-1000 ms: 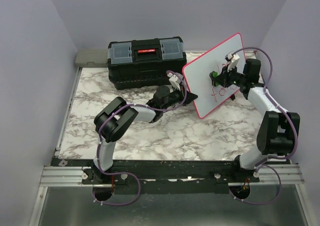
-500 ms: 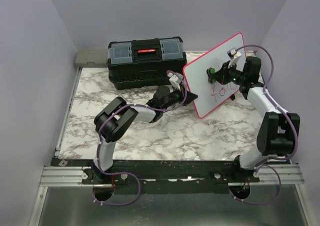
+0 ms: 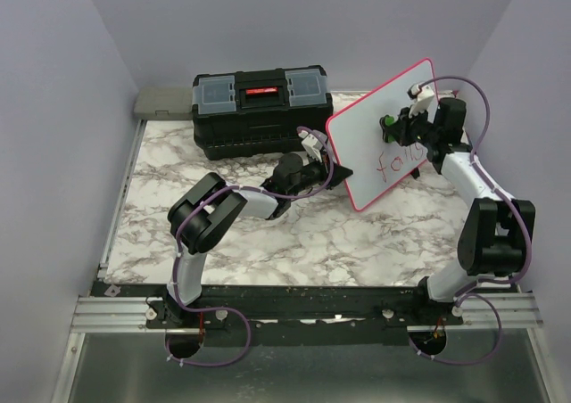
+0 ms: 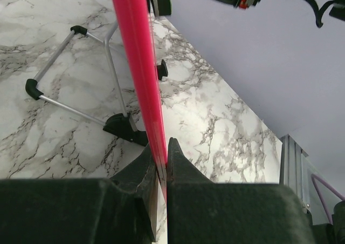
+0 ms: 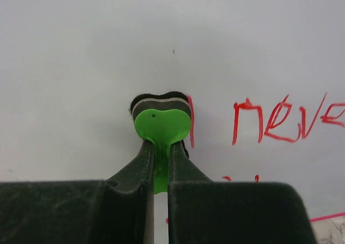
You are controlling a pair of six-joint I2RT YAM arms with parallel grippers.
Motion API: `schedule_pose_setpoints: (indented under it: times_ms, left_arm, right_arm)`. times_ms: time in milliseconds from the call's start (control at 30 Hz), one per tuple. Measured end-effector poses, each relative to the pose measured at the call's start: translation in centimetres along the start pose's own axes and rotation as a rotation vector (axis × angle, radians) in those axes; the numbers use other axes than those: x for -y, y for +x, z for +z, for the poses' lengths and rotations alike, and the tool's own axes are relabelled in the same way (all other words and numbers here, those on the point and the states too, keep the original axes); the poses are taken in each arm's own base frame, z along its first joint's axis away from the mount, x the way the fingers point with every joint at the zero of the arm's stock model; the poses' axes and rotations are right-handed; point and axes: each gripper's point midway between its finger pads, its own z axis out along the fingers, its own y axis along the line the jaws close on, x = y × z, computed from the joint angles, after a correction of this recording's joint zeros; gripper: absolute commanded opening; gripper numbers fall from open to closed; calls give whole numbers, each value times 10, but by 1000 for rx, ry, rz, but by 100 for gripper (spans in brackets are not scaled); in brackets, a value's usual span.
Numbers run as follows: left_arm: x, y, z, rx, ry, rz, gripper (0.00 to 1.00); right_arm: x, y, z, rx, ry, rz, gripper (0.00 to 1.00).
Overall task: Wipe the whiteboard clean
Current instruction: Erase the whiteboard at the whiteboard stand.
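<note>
My right gripper (image 5: 160,165) pinches the eraser (image 5: 161,126) against the whiteboard (image 3: 361,144), red writing (image 5: 280,120) lying toward its lower edge, while my left gripper (image 4: 160,160) clamps its side.

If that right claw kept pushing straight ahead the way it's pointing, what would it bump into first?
The whiteboard. The right gripper is shut on a green eraser whose dark pad seems to rest against the white face, beside the red writing.

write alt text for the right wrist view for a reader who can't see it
The right gripper is shut on a small green eraser, its dark pad pressed against the whiteboard. To the eraser's right is red handwriting; the board to its left is blank.
</note>
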Motion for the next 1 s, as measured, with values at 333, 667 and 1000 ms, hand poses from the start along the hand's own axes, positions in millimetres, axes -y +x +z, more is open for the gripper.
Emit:
schedule_pose_setpoints:
  times_ms: [333,667,1000]
  left_arm:
    - [-1,0,0,-2,-6,-32,0]
    - [-1,0,0,-2,-8,-33,0]
    - [-1,-1,0,2,-6,-30,0]
  right_arm:
    - [-29,43,-8,-88,-185,-53,1]
    - [-30,20,-4,1,-138,85,1]
    - [10,-2,8,44,76,86,1]
